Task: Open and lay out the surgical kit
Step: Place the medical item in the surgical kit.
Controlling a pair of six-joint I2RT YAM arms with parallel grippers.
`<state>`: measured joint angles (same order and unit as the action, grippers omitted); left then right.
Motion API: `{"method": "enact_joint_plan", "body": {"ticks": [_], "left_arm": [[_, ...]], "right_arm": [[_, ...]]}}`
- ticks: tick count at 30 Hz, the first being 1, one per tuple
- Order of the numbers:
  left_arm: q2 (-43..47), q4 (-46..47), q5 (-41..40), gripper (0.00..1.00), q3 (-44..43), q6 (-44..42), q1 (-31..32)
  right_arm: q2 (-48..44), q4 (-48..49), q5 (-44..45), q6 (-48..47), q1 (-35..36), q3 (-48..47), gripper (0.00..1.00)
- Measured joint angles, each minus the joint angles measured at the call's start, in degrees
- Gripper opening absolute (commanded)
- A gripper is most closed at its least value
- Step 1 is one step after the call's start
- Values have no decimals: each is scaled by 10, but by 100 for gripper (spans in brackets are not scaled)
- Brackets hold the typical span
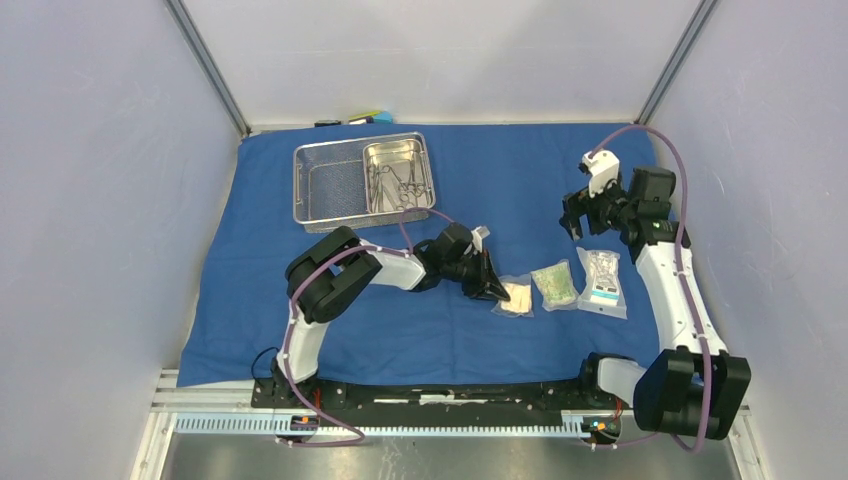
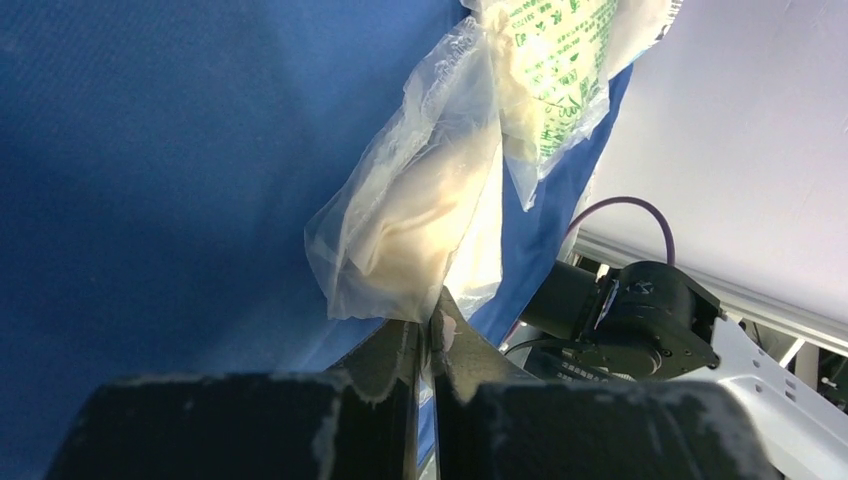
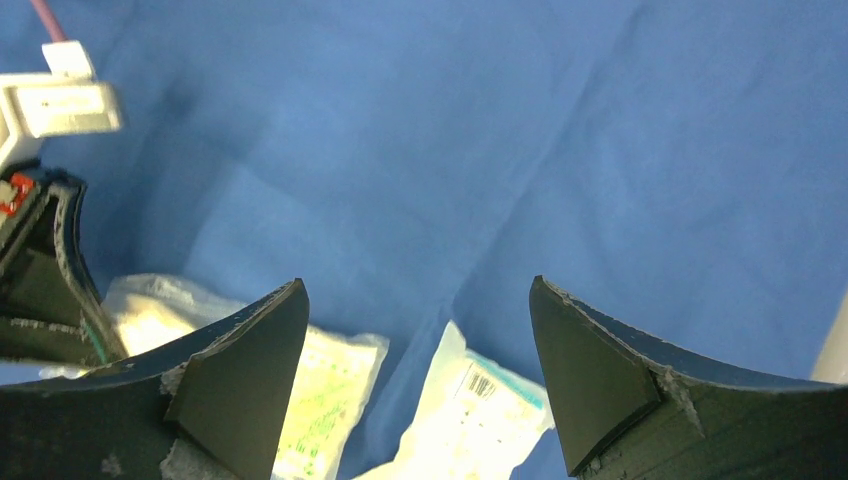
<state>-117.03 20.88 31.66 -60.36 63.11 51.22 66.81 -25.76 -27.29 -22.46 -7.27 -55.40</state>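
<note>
The blue cloth wrap (image 1: 500, 170) lies spread flat over the table. At the back left stands the wire-mesh tray (image 1: 325, 190), with the smaller steel pan (image 1: 385, 155) inside it holding slim metal instruments (image 1: 398, 188). Three clear packets lie in a row: a cream one (image 1: 516, 297), a green-printed one (image 1: 555, 285) and a white one with a blue label (image 1: 604, 282). My left gripper (image 1: 497, 292) lies low on the cloth, shut on the near edge of the cream packet (image 2: 420, 220). My right gripper (image 1: 575, 222) hangs open above the cloth behind the packets, nothing between its fingers (image 3: 560, 370).
A small yellow-and-blue block toy (image 1: 366, 118) lies past the cloth's back edge. Grey walls close in on the left, back and right. The right arm's base (image 2: 640, 315) shows beyond the cloth's edge in the left wrist view.
</note>
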Motion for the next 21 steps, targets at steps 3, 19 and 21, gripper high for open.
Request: {"method": "enact_joint_plan", "body": {"ticks": [3,19,21], "left_arm": [[-3,1,-3,12,0,0,0],[-1,-2,-18,17,-9,-25,-19],[-2,-2,-17,18,-14,-25,-19]], "right_arm": [[-11,-15,0,-10,-1,25,89],[-32,-30,7,-34,-9,68,89],[-32,-31,9,-34,-9,69,89]]}}
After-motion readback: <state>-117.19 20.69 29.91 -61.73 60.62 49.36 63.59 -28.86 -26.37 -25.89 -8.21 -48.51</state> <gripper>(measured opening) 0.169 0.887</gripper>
